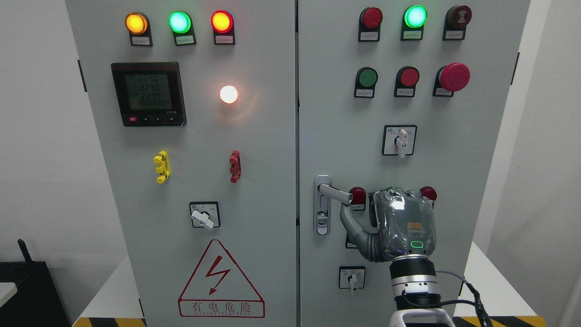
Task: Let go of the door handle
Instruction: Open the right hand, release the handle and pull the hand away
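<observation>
The silver door handle (335, 192) sits on the right cabinet door (345, 113), and its lever points right and slightly down from the lock plate (322, 206). My right hand (401, 220) comes up from the bottom edge with its back to the camera, just right of the lever. Its thumb (348, 222) stretches left and up, with the tip right under the lever's free end. The hand does not wrap the lever, and the other fingers are mostly hidden behind the palm. The left arm is out of view.
Red buttons (357, 195) and rotary switches (352, 278) sit on the door close around the hand. The left door (190, 136) carries a meter, lamps, a switch and a warning triangle. A dark box (27, 290) stands at the lower left.
</observation>
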Robot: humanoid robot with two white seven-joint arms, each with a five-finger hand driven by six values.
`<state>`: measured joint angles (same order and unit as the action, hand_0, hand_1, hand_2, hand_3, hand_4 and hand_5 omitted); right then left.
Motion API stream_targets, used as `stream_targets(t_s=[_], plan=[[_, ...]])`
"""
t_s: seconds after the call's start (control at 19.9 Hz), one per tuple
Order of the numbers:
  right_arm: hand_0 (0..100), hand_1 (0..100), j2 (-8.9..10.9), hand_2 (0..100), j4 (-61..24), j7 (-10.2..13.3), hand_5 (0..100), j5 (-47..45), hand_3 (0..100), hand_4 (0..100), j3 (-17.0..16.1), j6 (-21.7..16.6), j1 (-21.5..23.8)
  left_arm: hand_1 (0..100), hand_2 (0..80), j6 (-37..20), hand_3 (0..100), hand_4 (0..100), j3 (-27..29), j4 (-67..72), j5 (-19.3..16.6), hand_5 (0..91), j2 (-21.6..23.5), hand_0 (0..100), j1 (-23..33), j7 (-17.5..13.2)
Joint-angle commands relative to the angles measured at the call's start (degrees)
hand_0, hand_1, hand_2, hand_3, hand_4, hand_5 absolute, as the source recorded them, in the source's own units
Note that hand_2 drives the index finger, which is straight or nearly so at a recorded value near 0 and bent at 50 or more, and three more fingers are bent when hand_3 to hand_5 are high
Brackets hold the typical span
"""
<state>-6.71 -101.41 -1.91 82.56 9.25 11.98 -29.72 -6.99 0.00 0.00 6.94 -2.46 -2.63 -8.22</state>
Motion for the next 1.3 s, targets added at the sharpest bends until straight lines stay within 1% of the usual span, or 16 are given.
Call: stream_targets(t_s=[0.0,0.4,0.45,0.65,0.75,0.8,0.9,0.95,1.0,1.05,1.1,1.15,1.2,1.25], plan=[[44,12,0.03,97,-0.02,-0.03,98,-0.03,100,100,-0.20,-0.03,-0.08,39,0.0,0.05,0,0,0.62,0.97,0.00,0.0,0.00,12,-0.01,0.05],[44,12,0.21,97,-1.16,0.24,98,-0.03,100,100,0.16,-0.64,1.59,39,0.0,-0.04,0,0,0.62,0.97,0.00,0.0,0.00,12,-0.01,0.05],[44,12,0.21,97,-1.77,0.58,98,-0.03,100,100,0.24,-0.73,2.20,39,0.0,0.05,0,0,0.62,0.97,0.00,0.0,0.00,12,-0.01,0.05],[45,12,0.91,96,-4.31,2.52,98,-0.03,100,100,0.42,-3.01,5.54,39,0.0,0.05,0,0,0.62,0.97,0.00,0.0,0.00,12,0.08,0.05],[45,12,1.44,96,-6.42,4.71,98,-0.12,100,100,0.33,-5.20,8.17,39,0.0,-0.04,0,0,0.62,0.97,0.00,0.0,0.00,12,-0.01,0.05],[45,12,2.48,96,-7.74,6.63,98,-0.12,100,100,0.16,-6.87,9.84,39,0.0,0.05,0,0,0.62,0.97,0.00,0.0,0.00,12,-0.01,0.05],[45,12,3.54,93,-9.93,9.45,96,-0.38,100,100,-0.28,-8.55,12.48,39,0.0,-0.04,0,0,0.62,0.97,0.00,0.0,0.00,12,-0.01,0.05],[46,12,3.98,90,-10.91,10.68,95,-0.47,100,100,-0.54,-8.99,13.62,39,0.0,0.05,0,0,0.62,0.97,0.00,0.0,0.00,12,-0.01,0.05],[47,12,4.77,83,-12.39,12.26,92,-0.65,100,96,-1.76,-9.69,15.11,39,0.0,0.05,0,0,0.62,0.97,0.00,0.0,0.00,12,-0.01,0.05],[47,12,5.04,78,-13.37,13.06,89,-0.73,100,93,-3.43,-10.92,16.43,39,0.0,0.05,0,0,0.62,0.97,0.00,0.0,0.00,12,-0.01,0.05],[47,12,4.96,63,-14.59,12.98,74,-0.73,96,82,-4.84,-12.15,17.84,39,0.0,0.05,0,0,0.62,0.97,0.00,0.0,0.00,12,-0.01,0.05],[47,13,4.96,49,-15.48,13.07,55,-0.82,78,64,-5.98,-13.03,18.63,39,0.0,0.05,0,0,0.62,0.97,0.00,0.0,0.00,12,-0.01,0.05],[47,13,5.04,43,-16.53,13.07,48,-0.82,69,57,-7.30,-13.56,19.34,39,0.0,0.05,0,0,0.62,0.97,0.00,0.0,0.00,12,-0.01,0.05],[47,14,5.04,28,-17.58,13.16,24,-1.17,42,33,-8.62,-13.83,20.30,39,0.0,-0.04,0,0,0.62,0.97,0.00,0.0,0.00,12,-0.01,0.05]])
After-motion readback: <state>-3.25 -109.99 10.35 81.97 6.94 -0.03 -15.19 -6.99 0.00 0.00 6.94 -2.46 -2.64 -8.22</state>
